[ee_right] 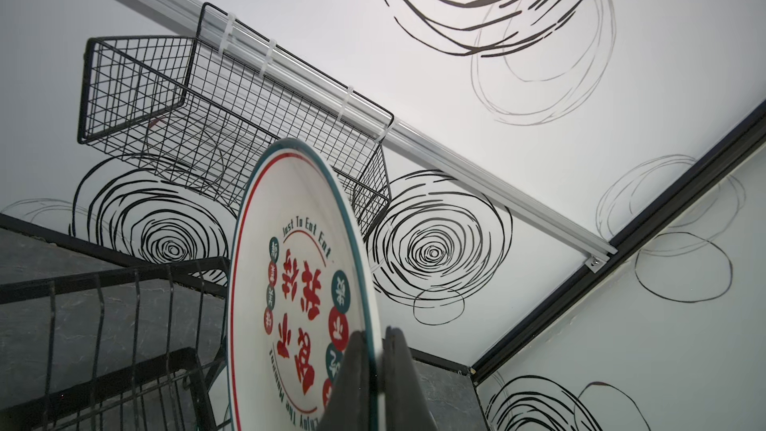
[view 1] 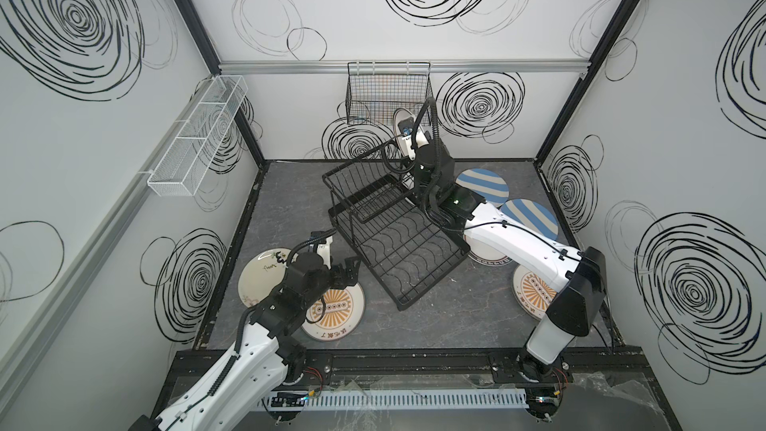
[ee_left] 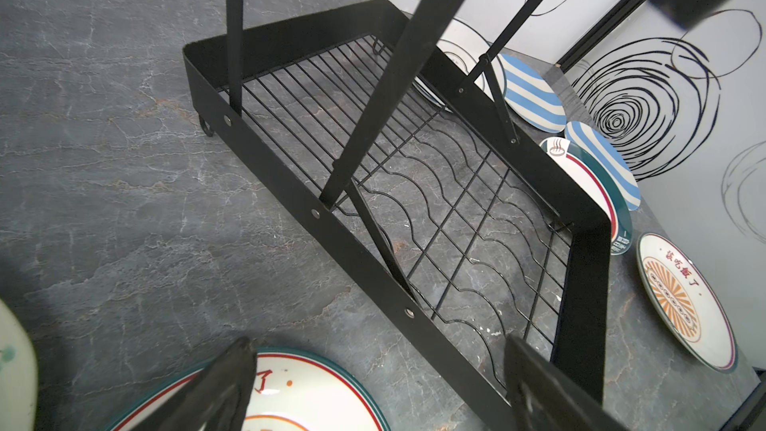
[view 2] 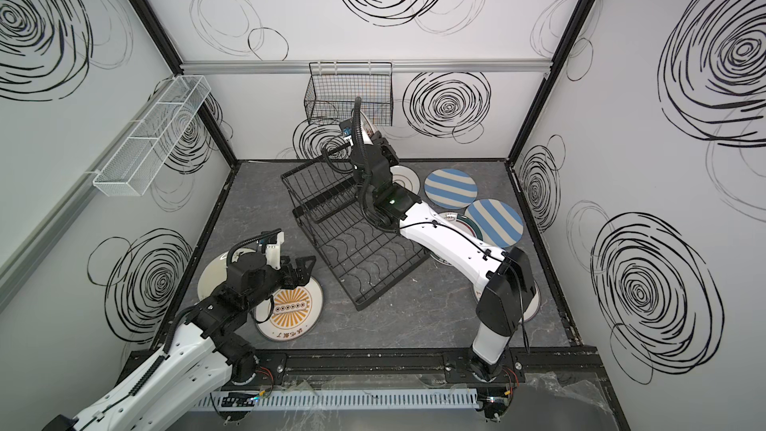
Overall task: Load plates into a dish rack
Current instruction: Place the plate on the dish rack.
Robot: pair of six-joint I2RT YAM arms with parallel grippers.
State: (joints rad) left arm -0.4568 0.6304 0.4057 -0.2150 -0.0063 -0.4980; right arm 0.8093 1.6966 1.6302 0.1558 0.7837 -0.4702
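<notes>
- Right fingers (ee_right: 404, 383) are pinched on the rim of a red-character plate (ee_right: 298, 267), which is held upright at the far end of the dish rack (view 1: 393, 242).
- Left fingers (ee_left: 224, 391) are spread above a sunburst plate (ee_left: 315, 383) on the table (ee_left: 103, 201).

We find the dish rack's (view 1: 408, 250) near tray open from above; its upper basket (view 1: 364, 196) roofs the far half, and at that far end the right pincer (ee_right: 373, 339) clamps a red-lettered plate (ee_right: 290, 263) on edge. Left of the rack two plates lie under the left arm; right of it, the right arm (view 1: 518, 242) and striped plates (view 1: 483, 186) crowd.
</notes>
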